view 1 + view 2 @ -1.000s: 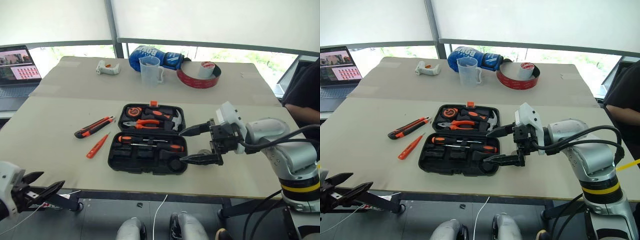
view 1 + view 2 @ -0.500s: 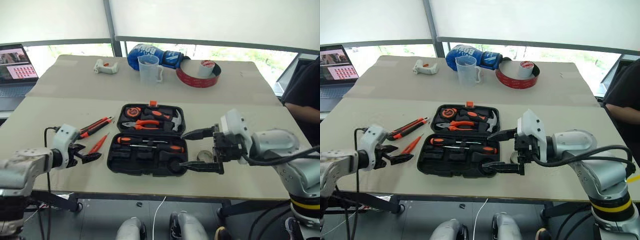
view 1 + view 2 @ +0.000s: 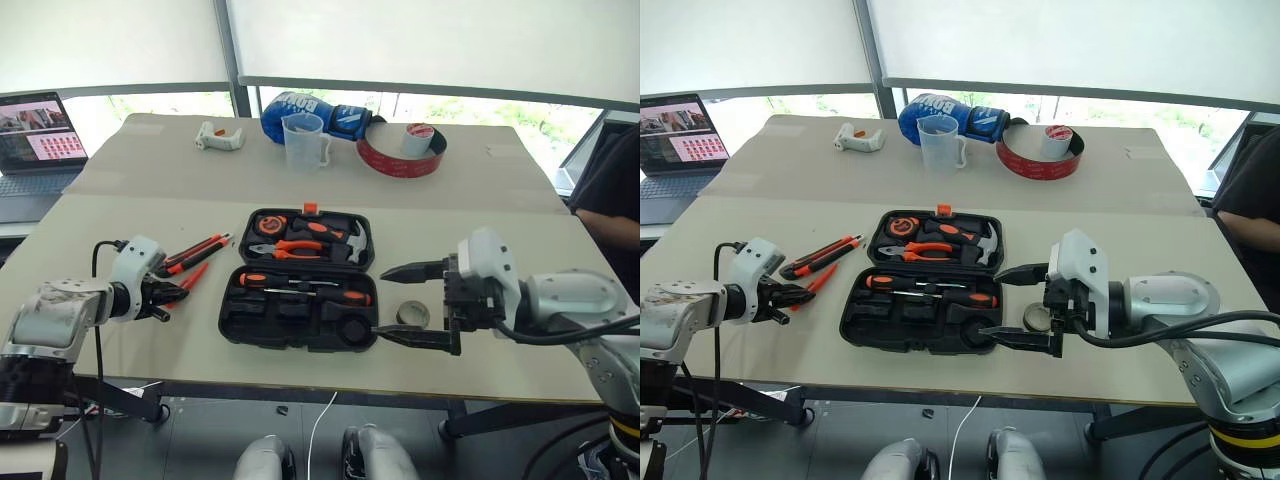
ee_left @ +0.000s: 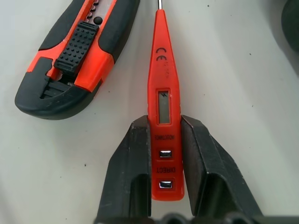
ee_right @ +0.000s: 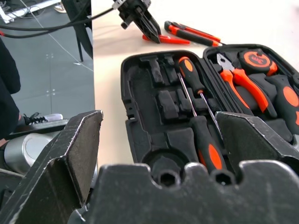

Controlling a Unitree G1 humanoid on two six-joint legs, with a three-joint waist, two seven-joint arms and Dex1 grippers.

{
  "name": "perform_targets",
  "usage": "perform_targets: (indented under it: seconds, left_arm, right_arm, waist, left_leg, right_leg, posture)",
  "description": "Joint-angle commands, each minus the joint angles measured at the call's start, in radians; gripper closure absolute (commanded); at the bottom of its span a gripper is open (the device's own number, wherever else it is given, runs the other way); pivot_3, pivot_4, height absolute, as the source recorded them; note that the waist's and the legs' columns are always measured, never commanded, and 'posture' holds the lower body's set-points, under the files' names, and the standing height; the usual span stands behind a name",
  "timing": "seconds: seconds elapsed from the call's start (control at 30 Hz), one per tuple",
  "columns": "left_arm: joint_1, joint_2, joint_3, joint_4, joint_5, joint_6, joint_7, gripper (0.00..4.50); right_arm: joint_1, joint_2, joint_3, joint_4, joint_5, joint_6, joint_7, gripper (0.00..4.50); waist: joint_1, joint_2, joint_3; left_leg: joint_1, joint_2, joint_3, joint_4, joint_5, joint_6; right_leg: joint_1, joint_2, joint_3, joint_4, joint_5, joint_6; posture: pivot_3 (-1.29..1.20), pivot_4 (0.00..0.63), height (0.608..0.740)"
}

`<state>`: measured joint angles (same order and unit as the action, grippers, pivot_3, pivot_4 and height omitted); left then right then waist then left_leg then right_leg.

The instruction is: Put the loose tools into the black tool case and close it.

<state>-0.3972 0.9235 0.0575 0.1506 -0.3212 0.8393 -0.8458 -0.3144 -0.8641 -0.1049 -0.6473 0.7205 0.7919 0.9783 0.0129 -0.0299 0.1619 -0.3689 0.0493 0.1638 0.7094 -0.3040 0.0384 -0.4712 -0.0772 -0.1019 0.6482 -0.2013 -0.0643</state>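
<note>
The black tool case (image 3: pixel 232 318) lies open at the table's middle, with two black-and-orange screwdrivers (image 3: pixel 305 286) in its near half. Left of it, the orange-black utility knife (image 3: pixel 195 253) and the slim orange tester screwdriver (image 4: pixel 162 93) lie side by side on the table. My left gripper (image 3: pixel 170 293) is shut on the tester's rear end, a finger (image 4: pixel 133 163) pressed on each side. A small dark tape roll (image 3: pixel 411 314) sits just right of the case. My right gripper (image 3: pixel 383 302) hovers open beside the roll, pointing at the case.
Pliers, hammer and tape measure fill the case's far half (image 3: pixel 305 235). At the back stand a clear measuring cup (image 3: pixel 303 142), a blue boxing glove (image 3: pixel 315 108), a big red tape roll (image 3: pixel 400 152) and a white clip (image 3: pixel 218 136). A laptop (image 3: pixel 40 135) sits far left; a person (image 3: pixel 610 190) sits right.
My left arm came up from below the table edge to the tester and its fingers closed on it. The right gripper drew back to the right, uncovering the small tape roll.
</note>
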Motion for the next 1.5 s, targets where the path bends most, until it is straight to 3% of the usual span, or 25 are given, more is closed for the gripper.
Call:
perform_targets:
  seconds: [0.03, 0.2, 0.6, 0.83, 1.1, 1.23, 1.3, 1.5]
  left_arm:
    - [0.006, 0.064, 0.070, -0.034, -0.044, -0.108, -0.131, 4.05]
    - [-0.024, 0.123, 0.068, -0.122, -0.116, -0.290, -0.407, 4.05]
    - [-0.365, 0.001, -0.331, 0.162, 0.166, -0.727, -0.749, 4.05]
    - [-0.480, -0.092, -0.464, 0.350, 0.236, -0.889, -0.769, 4.05]
    - [-0.525, -0.171, -0.459, 0.463, 0.281, -0.892, -0.754, 4.05]
    - [-0.521, -0.163, -0.475, 0.460, 0.270, -0.876, -0.768, 4.05]
    - [-0.513, -0.154, -0.478, 0.438, 0.258, -0.837, -0.769, 3.05]
    - [-0.478, -0.084, -0.496, 0.351, 0.193, -0.794, -0.769, 1.03]
  right_arm:
    - [0.031, -0.040, -0.056, -0.042, 0.046, 0.015, 0.002, 0.00]
    - [0.072, -0.069, -0.060, -0.055, 0.045, -0.008, 0.001, 0.00]
    - [0.106, -0.066, -0.054, -0.071, 0.026, -0.028, -0.047, 0.00]
    - [0.171, -0.060, -0.089, -0.127, 0.044, -0.017, -0.112, 0.00]
    - [0.209, -0.065, -0.119, -0.148, 0.056, -0.018, -0.149, 0.00]
    - [0.216, -0.068, -0.123, -0.154, 0.062, -0.021, -0.156, 0.00]
    - [0.218, -0.068, -0.124, -0.153, 0.063, -0.022, -0.157, 0.00]
    - [0.212, -0.069, -0.109, -0.139, 0.049, -0.033, -0.148, 0.00]
  waist:
    - [-0.001, -0.001, 0.001]
    - [0.000, -0.006, 0.004]
    - [0.003, -0.007, 0.004]
    - [-0.001, -0.007, 0.004]
    - [-0.001, -0.008, 0.004]
    - [-0.001, -0.008, 0.004]
    - [-0.001, -0.008, 0.004]
    - [-0.001, -0.008, 0.004]
  left_leg:
    - [-0.001, 0.000, 0.000, 0.000, 0.000, 0.000]
    - [-0.003, 0.000, 0.000, 0.001, 0.000, 0.000]
    - [-0.004, -0.001, 0.000, 0.003, 0.000, 0.002]
    - [-0.005, -0.001, 0.000, 0.006, -0.001, 0.004]
    - [-0.005, -0.001, -0.001, 0.007, -0.001, 0.005]
    - [-0.005, -0.001, -0.001, 0.007, -0.001, 0.005]
    - [-0.005, -0.001, -0.001, 0.007, -0.001, 0.005]
    - [-0.005, -0.001, -0.001, 0.007, -0.001, 0.005]
  right_leg:
    - [-0.001, 0.000, 0.000, 0.000, 0.000, 0.000]
    - [-0.002, 0.000, -0.001, -0.001, 0.000, 0.000]
    - [-0.001, 0.003, -0.002, -0.001, 0.000, 0.000]
    - [-0.001, 0.002, -0.002, -0.001, 0.000, 0.002]
    - [-0.001, 0.002, -0.002, 0.000, 0.001, 0.002]
    - [-0.001, 0.002, -0.002, 0.000, 0.001, 0.003]
    - [-0.001, 0.002, -0.002, 0.000, 0.001, 0.003]
    - [-0.001, 0.002, -0.002, 0.000, 0.001, 0.003]
  posture:
    - [0.00, 0.150, 0.714]
    - [0.00, 0.150, 0.714]
    - [0.00, 0.150, 0.714]
    - [0.00, 0.150, 0.714]
    - [0.00, 0.150, 0.714]
    - [0.00, 0.150, 0.714]
    - [0.00, 0.150, 0.714]
    - [0.00, 0.150, 0.714]
